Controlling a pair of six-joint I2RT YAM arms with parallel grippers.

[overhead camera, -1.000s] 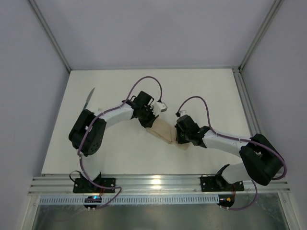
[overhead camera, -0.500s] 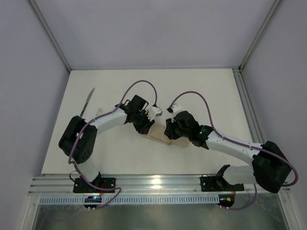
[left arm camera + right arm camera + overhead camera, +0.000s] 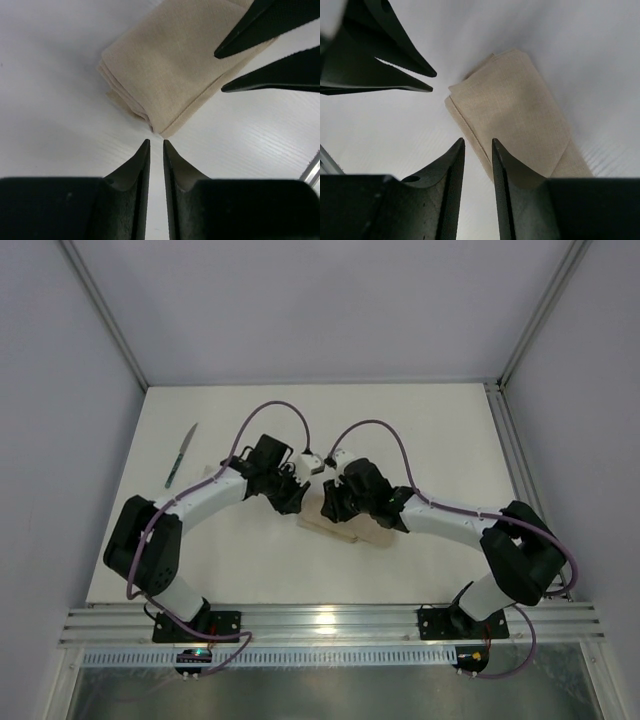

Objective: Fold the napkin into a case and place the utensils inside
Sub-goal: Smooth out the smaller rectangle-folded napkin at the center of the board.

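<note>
We see the thin beige-tan cloth napkin (image 3: 352,530) folded into a narrow, layered packet. It lies flat on the white worktop (image 3: 430,430) a little toward 6 o'clock of its middle in the top view. Its cloth shows only a plain weave.

Both black two-finger grippers are gathered over the packet's end at 9 o'clock. The left gripper (image 3: 296,502) comes in from 10 o'clock and the right gripper (image 3: 330,508) from 3 o'clock, with their tips close together.

In the left wrist view, the left gripper (image 3: 155,145) has its fingers parted by only a thin slit. We see bare worktop through the slit, and the gripper holds nothing. A corner of the napkin (image 3: 170,75) sits just beyond the tips at 12 o'clock, with stacked layers showing along its edge. The right gripper (image 3: 220,71) reaches in from 2 o'clock over the cloth.

In the right wrist view, the right gripper (image 3: 477,142) is open a little wider and is also empty. The napkin (image 3: 515,115) has its long edge running right at the gripper's tips, and it stretches away toward 4 o'clock. We cannot tell whether the fingers touch the cloth. The left gripper (image 3: 434,82) points in from 10 o'clock, just beside the packet's end.

A slim knife (image 3: 181,455) with a dark teal-green handle and silver blade lies at 10 o'clock on the worktop, well apart from the napkin.
</note>
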